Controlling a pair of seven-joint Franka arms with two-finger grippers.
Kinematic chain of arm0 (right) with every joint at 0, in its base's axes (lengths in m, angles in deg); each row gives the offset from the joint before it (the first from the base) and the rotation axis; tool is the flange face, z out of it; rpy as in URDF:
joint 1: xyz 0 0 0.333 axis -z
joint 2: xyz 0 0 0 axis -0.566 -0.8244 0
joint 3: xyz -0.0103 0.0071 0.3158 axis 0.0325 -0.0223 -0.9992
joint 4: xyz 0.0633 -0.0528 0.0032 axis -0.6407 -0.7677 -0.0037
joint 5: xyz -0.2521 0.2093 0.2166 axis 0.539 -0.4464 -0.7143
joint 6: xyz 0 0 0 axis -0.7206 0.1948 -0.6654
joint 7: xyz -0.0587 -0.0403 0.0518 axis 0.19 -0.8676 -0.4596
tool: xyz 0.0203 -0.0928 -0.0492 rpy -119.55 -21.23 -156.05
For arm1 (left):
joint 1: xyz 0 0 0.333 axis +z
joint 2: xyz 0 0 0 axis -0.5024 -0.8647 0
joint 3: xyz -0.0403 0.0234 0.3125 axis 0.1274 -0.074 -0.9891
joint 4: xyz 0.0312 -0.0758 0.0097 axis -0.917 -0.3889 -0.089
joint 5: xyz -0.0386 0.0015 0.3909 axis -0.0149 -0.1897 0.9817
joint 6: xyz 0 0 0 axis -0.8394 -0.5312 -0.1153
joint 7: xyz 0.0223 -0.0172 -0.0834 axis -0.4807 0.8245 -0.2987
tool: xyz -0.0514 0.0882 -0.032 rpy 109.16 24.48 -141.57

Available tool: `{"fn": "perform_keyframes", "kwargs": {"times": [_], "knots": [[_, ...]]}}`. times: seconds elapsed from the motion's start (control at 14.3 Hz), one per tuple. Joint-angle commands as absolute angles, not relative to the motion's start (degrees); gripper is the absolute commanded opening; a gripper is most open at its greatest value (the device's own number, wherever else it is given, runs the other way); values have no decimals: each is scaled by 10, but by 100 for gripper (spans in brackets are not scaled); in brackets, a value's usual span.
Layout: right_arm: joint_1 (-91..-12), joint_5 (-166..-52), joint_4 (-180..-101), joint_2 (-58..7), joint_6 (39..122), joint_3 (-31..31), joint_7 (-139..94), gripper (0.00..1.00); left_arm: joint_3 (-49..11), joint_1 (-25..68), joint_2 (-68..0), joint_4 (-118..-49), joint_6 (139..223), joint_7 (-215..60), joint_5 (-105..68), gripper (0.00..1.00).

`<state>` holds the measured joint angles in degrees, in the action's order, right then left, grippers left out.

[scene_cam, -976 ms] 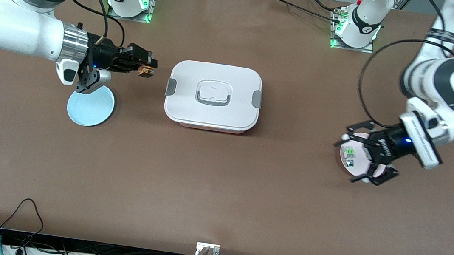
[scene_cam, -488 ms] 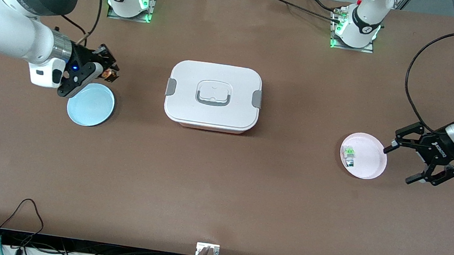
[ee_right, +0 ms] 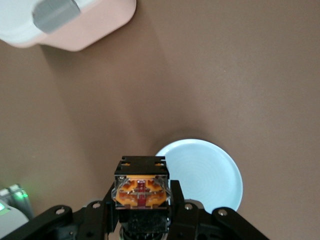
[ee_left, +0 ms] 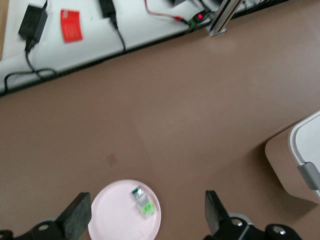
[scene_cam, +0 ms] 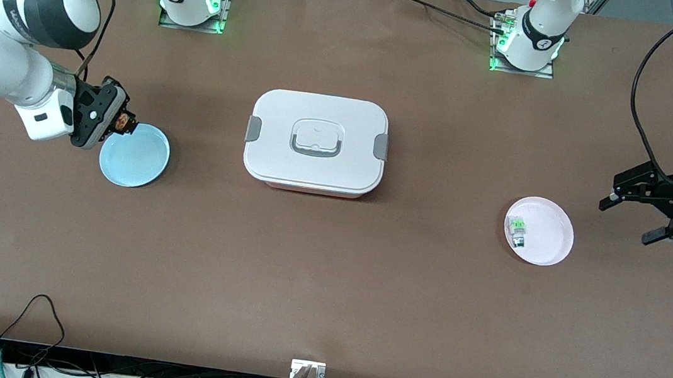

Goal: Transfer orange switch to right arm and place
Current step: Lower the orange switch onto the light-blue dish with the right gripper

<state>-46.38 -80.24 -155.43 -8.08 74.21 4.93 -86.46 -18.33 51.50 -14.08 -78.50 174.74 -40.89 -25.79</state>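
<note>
My right gripper (scene_cam: 123, 122) is shut on the orange switch (scene_cam: 125, 122), a small clear-topped block with orange inside. It holds the switch over the table right by the rim of the light blue plate (scene_cam: 136, 160). In the right wrist view the switch (ee_right: 141, 186) sits between the black fingers (ee_right: 176, 196), with the blue plate (ee_right: 210, 172) just beside it. My left gripper (scene_cam: 651, 211) is open and empty, over the table past the pink plate (scene_cam: 549, 238) toward the left arm's end. The left wrist view shows its open gripper (ee_left: 146, 211) above that pink plate (ee_left: 116, 215).
A white lidded lunch box (scene_cam: 316, 142) with grey clips stands mid-table. A green-and-white small switch (scene_cam: 518, 226) lies on the pink plate and also shows in the left wrist view (ee_left: 143, 203). Cables run along the table's front edge.
My right gripper has carried the orange switch away from the lunch box to the blue plate's rim. My left gripper has pulled back off the pink plate toward the left arm's end.
</note>
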Motion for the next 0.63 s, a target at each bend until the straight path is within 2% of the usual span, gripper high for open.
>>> {"fn": "perform_keyframes", "kwargs": {"times": [0.0, 0.21, 0.35, 0.56], "knots": [[-464, -779, -1619, -71, 826, 60, -926, 10, -192, 484, -128, -754, 1671, -526, -177, 100], [-464, -779, -1686, -89, 947, 81, -979, 10, -205, 456, -121, -727, 1590, -615, -137, 100], [-464, -780, -1706, -121, 1019, 89, -998, 10, -241, 421, -120, -718, 1533, -687, -135, 100], [-463, -780, -1719, -169, 1102, 89, -1002, 10, -256, 395, -120, -698, 1494, -774, -93, 100]]}}
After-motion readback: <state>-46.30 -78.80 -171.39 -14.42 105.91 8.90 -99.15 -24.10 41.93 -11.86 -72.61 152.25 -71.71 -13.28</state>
